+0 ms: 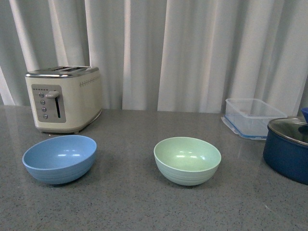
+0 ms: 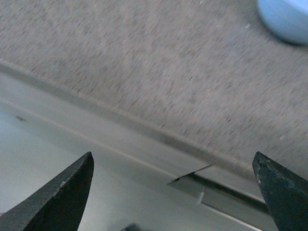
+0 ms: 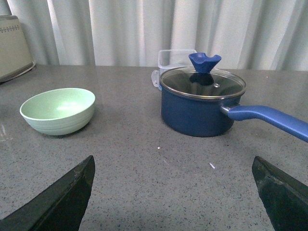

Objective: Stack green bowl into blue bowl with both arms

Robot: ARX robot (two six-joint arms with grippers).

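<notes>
No words, brands or numbers can be read anywhere. The toaster point(image 1: 65, 98) carries a column of small round buttons point(image 1: 43, 102), but any marks on them are too small to read.

- A cream toaster point(image 1: 63, 98) is standing back left on the grey counter point(image 1: 130, 197).
- A clear container point(image 1: 251, 117) is sitting back right.
- A navy pot point(image 1: 288, 154) (glass lid on) is resting just in front of it.

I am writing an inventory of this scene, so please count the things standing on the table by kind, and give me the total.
Bowls: 2, the blue bowl and the green bowl
Toaster: 1
Clear plastic container: 1
Pot with glass lid: 1
Total: 5
</notes>
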